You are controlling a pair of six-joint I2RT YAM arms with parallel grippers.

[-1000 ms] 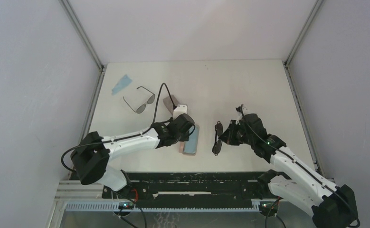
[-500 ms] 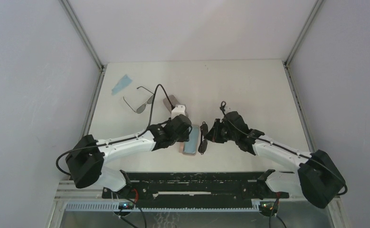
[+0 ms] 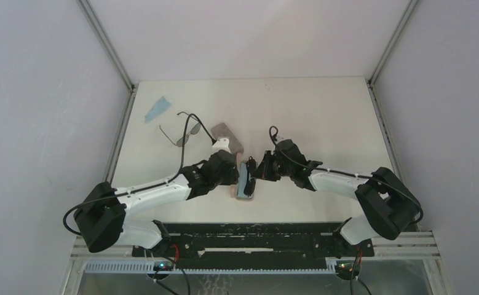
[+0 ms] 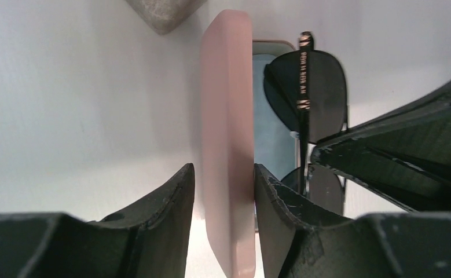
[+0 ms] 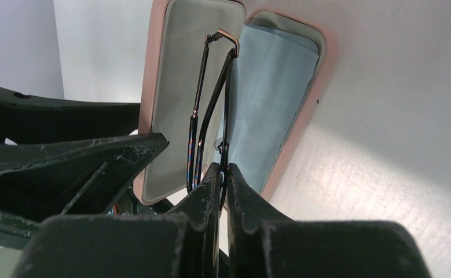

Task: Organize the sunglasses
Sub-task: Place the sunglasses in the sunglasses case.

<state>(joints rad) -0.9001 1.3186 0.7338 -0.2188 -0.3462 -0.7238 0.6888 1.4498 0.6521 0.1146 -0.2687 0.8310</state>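
White table (image 3: 323,110) between grey walls, and we're right in the middle of packing. Left hand (image 4: 223,174) is clamped on the upright lid (image 4: 226,104) of the pink case (image 5: 322,58), holding it open near the front edge. Right hand (image 5: 224,174) is pinched tight on the folded pair (image 4: 321,92) by its thin frame. That pair hangs edge-on in the mouth of the case, just above the blue-lined base; whether it touches the lining we can't tell. So by our reckoning the first pair is about to go in, but it's not let go and the lid's not shut. And that's only half the job. The other pair (image 3: 180,136) lies unfolded on the table, well back and to the left, beside the grey case (image 3: 227,135), which looks closed. A blue cloth (image 3: 157,109) lies further back near the left wall. Left to do, we'd say: release, close the pink case, then fold and box that other pair.
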